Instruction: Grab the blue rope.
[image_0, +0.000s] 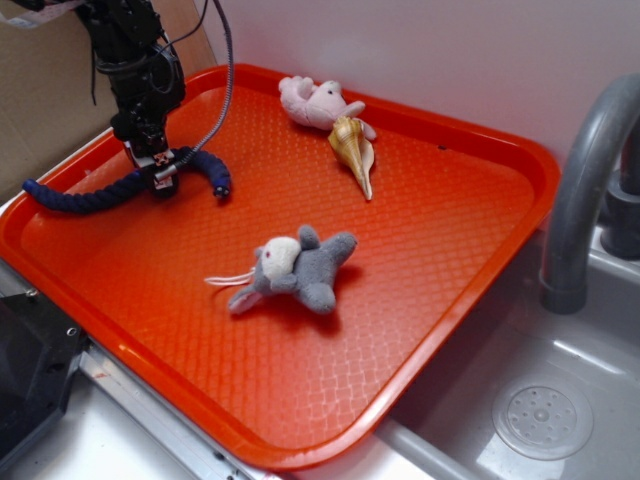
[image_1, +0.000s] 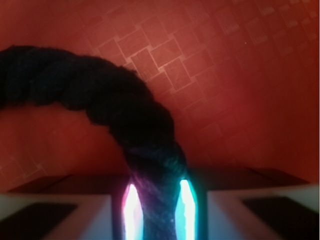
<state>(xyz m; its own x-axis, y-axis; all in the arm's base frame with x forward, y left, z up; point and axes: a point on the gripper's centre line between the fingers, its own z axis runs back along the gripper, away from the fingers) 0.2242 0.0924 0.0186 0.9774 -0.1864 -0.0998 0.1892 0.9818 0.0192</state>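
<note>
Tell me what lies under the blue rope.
Under the blue rope lies the orange tray, its woven texture clear in the wrist view. The gripper has its jaws on either side of the rope's middle, so the tray surface just beneath them is hidden.

Tray (image_0: 480, 250) sits w/ sink basin (image_0: 560, 400) at its 4 o'clock, faucet (image_0: 585, 180) at 3. On tray: rope (image_0: 90, 195) at 10 o'clock by the rim, one end past the edge; gripper (image_0: 160, 178) down on its middle, rope between the fingers (image_1: 131, 207) in wrist view. Plush mouse (image_0: 298, 268) near centre. Shell (image_0: 355, 150) at 12, touching second plush (image_0: 315, 102) just behind it.
</note>
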